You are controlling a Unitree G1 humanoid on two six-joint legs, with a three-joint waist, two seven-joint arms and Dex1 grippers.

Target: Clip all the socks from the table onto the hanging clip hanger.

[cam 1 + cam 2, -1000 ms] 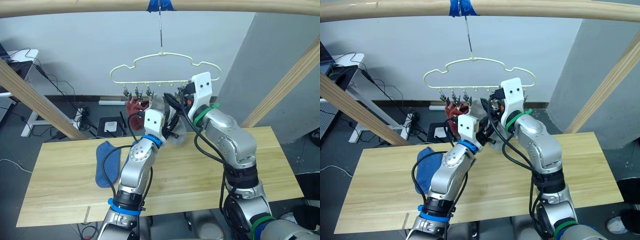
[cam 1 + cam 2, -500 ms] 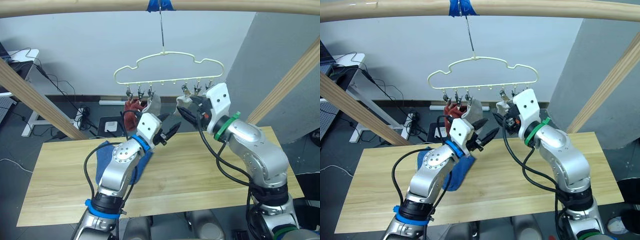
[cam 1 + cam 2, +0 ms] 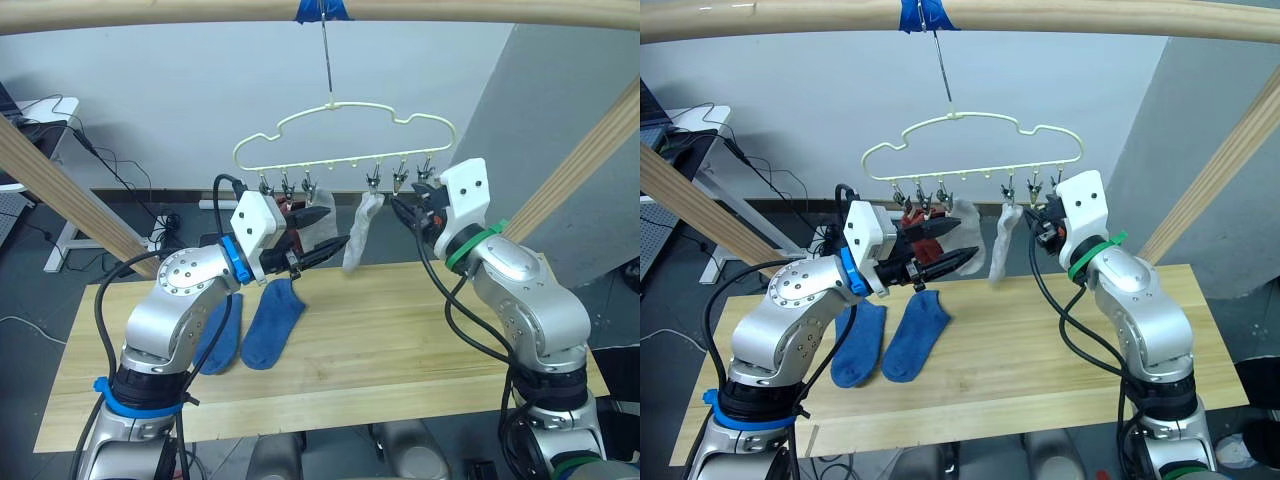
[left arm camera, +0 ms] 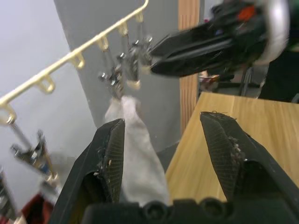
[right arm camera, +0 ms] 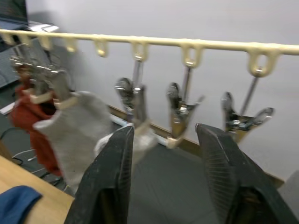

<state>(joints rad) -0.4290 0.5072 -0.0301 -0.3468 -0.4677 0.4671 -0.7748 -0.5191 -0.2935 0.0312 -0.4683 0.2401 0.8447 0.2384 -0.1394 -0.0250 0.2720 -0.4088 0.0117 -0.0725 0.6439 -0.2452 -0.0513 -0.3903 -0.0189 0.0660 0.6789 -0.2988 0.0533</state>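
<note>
The clip hanger (image 3: 345, 135) hung by its hook from a wooden beam (image 3: 150, 12) above the far edge of the tabletop (image 3: 400, 345). Socks hung clipped under its left clips (image 3: 290, 215), and one more sock (image 3: 360, 232) hung from a clip right of centre. Two socks (image 3: 272, 322) lay side by side on the tabletop's left half, below the hanger's left end. The left end effector (image 3: 318, 232), its fingers parted, hovered in front of the left-hand hanging socks. The right end effector (image 3: 407, 208), likewise parted, sat just beneath the hanger's right clips, beside the lone sock.
</note>
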